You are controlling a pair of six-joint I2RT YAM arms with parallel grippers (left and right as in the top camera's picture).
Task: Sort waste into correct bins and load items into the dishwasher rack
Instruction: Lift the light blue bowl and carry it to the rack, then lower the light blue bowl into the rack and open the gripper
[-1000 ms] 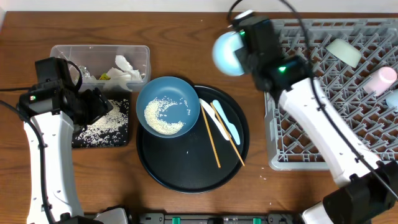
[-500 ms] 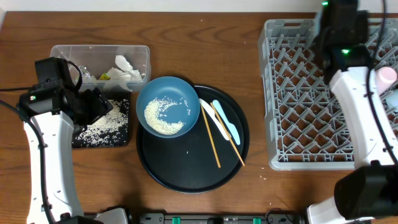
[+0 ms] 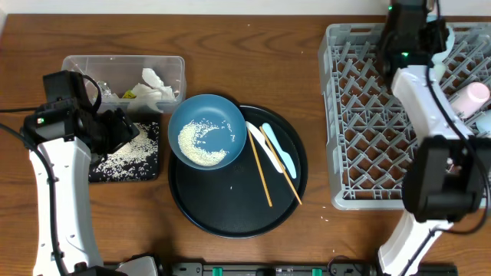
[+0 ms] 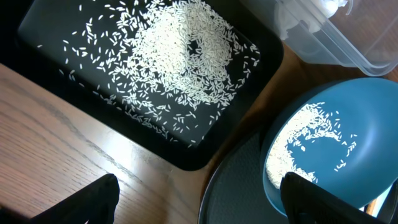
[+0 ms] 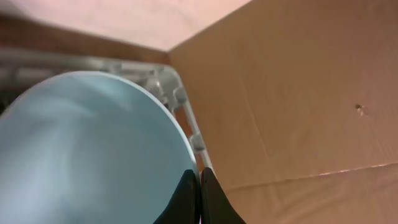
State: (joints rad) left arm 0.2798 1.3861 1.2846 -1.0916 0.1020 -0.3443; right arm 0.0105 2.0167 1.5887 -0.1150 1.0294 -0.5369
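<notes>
Right jaws: I've got them clamped on the rim of the small teal bowl (image 5: 87, 155).
Left jaws: wide, empty.
Handling: light, rigid, slick, chippable; rim pinch suits.

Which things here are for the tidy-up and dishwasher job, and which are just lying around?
For the job: blue bowl, rice, tissues, small pale-blue bowl, chopsticks, spoons, clear tub, shallow black tray, grey rack.

Just lying about: round black tray, wooden table.
</notes>
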